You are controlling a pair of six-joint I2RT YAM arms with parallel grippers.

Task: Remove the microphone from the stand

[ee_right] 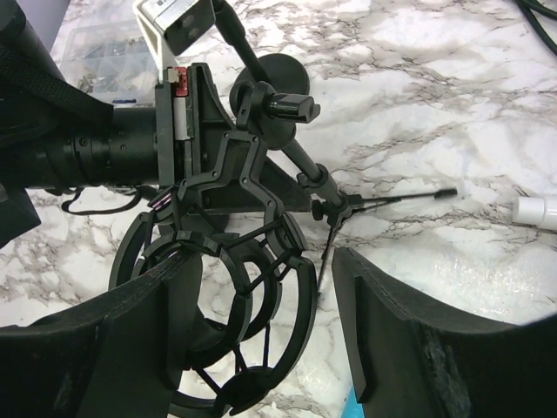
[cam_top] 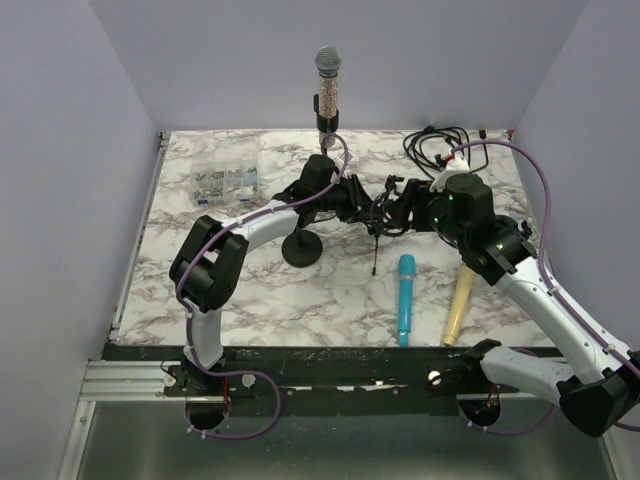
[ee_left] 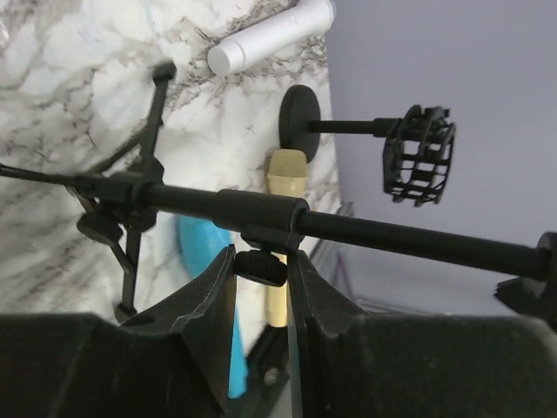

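The microphone, with a silver mesh head and a speckled body, stands upright in the clip of a black stand at the back of the table; the pole runs down behind my left wrist toward a round base. My left gripper is below the microphone, shut on a small knurled knob under a black pole collar. My right gripper stands open around an empty black shock mount, with a gap at its right finger.
A blue microphone and a yellow one lie on the marble table near the front. A white one and coiled black cables are at the back right. A clear parts box sits back left. Thin tripod legs spread under the grippers.
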